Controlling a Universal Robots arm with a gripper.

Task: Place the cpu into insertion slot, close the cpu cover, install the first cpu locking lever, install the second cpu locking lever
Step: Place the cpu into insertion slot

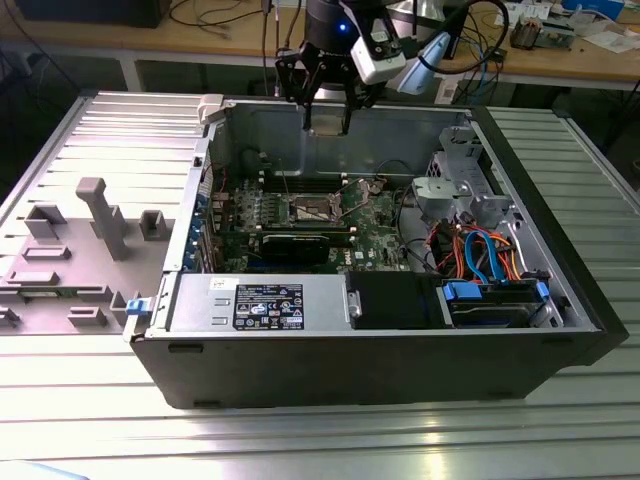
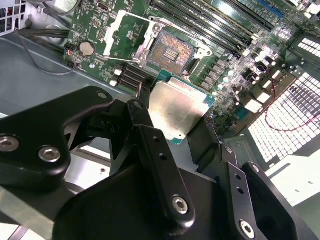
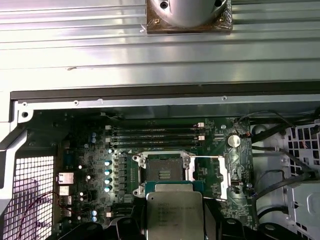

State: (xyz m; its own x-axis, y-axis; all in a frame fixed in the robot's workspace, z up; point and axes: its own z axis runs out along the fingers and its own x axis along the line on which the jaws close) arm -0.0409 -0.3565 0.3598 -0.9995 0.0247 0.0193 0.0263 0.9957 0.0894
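The hand [image 1: 326,124] grips the cpu [image 2: 177,112] flat by two opposite edges above the open computer case [image 1: 300,370], and the insertion slot [image 2: 172,52] lies well below it on the green board [image 2: 85,20], slightly off to one side of the chip, its cpu cover [image 3: 223,175] swung open.

The insertion slot [image 3: 164,173] lies uncovered, open from above; cpu cover [image 3: 224,175] flipped aside. Long memory slots [image 3: 155,135] stand just beside it, toward the case wall [image 3: 150,102].
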